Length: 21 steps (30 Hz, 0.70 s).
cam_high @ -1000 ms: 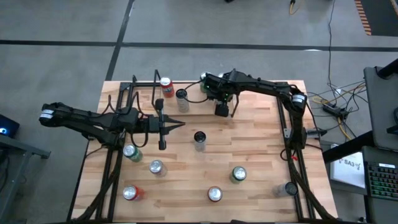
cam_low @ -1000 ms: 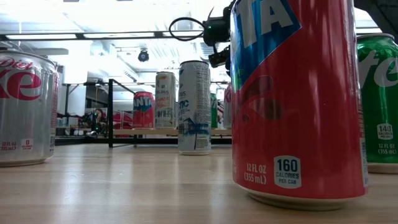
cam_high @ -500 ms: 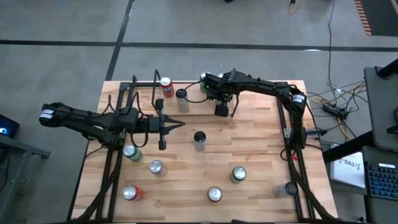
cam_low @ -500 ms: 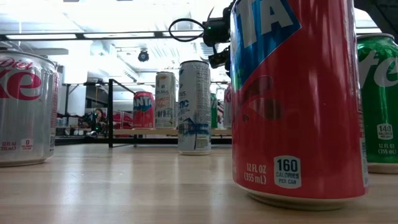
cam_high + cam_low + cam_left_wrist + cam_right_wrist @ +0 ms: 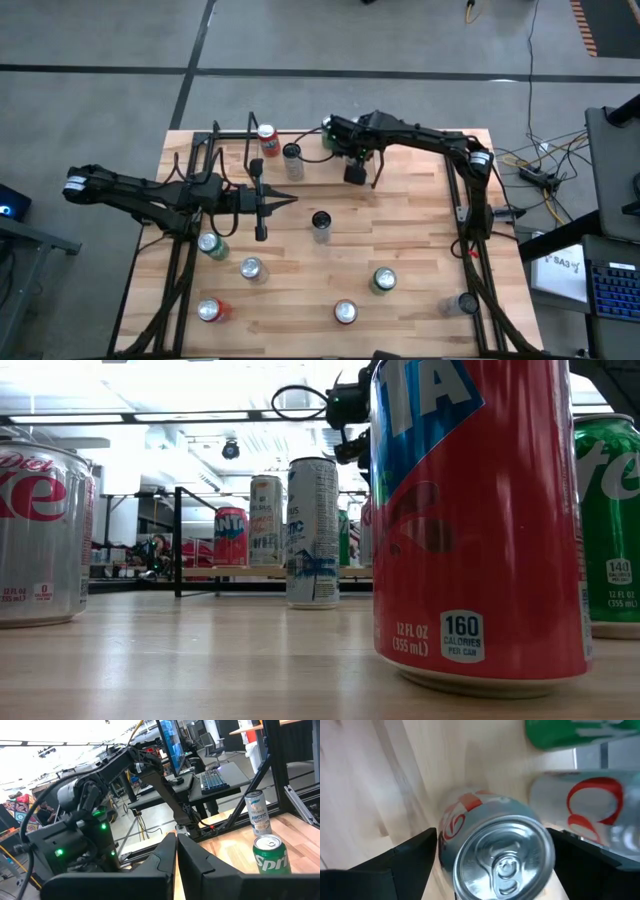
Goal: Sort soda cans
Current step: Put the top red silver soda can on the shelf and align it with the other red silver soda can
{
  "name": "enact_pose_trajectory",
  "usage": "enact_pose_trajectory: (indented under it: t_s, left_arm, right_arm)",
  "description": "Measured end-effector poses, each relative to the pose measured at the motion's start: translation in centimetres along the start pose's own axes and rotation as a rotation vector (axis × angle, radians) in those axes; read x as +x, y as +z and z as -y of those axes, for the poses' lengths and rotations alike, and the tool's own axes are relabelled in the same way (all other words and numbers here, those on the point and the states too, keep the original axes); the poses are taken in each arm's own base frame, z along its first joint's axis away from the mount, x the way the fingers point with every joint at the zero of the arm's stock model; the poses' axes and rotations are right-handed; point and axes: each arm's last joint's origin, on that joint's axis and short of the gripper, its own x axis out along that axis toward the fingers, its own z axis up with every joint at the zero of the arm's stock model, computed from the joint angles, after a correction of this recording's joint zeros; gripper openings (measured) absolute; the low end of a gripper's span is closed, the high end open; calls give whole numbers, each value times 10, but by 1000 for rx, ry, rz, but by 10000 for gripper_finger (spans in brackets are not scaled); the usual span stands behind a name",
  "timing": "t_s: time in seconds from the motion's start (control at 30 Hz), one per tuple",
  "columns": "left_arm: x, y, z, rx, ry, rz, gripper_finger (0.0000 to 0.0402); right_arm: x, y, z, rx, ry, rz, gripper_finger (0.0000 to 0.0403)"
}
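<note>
Pale planked wood table (image 5: pixel 420 250), smooth with a satin sheen, grain showing at the lower edge of the low view. Glossy painted metal on the red Fanta can (image 5: pixel 480 520) at right of centre there, label print crisp. Same shiny metal on the green Sprite can (image 5: pixel 607 525) at far right and the silver Diet Coke can (image 5: pixel 502 852), with a brushed bare-metal top. Matt black plastic fingers (image 5: pixel 380 865) at lower left and lower right of the right wrist view.
</note>
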Motion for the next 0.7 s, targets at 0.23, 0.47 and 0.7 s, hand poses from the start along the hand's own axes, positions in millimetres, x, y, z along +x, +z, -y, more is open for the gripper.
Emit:
enact_pose_trajectory:
  t_s: [0.23,0.47,0.7]
  left_arm:
    - [0,0,0,0,0,-1,0]
    - [0,0,0,-23,0,0,0]
    - [2,-1,1,-160,-1,-4,0]
  right_arm:
    - [-23,5,7,3,-44,37,349]
    - [-70,5,10,9,-85,112,348]
    - [-125,-14,-15,-21,-61,268,340]
